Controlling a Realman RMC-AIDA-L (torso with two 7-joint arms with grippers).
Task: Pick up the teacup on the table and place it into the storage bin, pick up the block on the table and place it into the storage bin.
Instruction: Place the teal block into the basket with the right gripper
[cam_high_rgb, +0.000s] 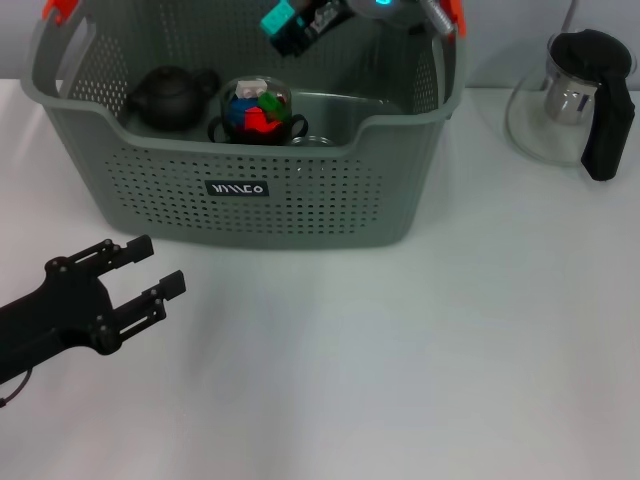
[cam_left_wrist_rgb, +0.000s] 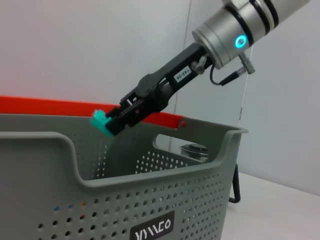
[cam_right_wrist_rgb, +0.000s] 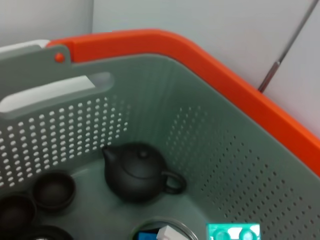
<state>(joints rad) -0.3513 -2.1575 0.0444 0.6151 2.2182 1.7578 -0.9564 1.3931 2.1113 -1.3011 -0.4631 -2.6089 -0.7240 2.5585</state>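
We view the scene from the head camera. The storage bin (cam_high_rgb: 250, 190) fills the upper left and centre of the frame, standing on the white worktop (cam_high_rgb: 400, 380). At the top centre, the right hand (cam_high_rgb: 290, 28) reaches over the bin's open mouth, clenched on the block (cam_high_rgb: 281, 18), a teal piece held between its fingers. The left wrist view confirms this: the right hand (cam_left_wrist_rgb: 116, 125) slopes down from the upper right of that frame, with the block (cam_left_wrist_rgb: 101, 121) at its tip, above the bin's rim and inside its outline.

The relation that matters is vertical: we judge the block to hang directly over the bin's interior, so what is left is a descent or a simple release. The right arm is the working arm.

Inside the bin lie a dark teapot (cam_high_rgb: 170, 97) at the left, a clear container of coloured pieces (cam_high_rgb: 257, 110) beside it, and, in the right wrist view, small dark cups (cam_right_wrist_rgb: 54, 189); we cannot tell which is the task's teacup.

The left hand (cam_high_rgb: 135, 280) rests at the lower left, fingers spread, grasping nothing. A glass kettle (cam_high_rgb: 575, 100) stands at the upper right, well apart from the bin.
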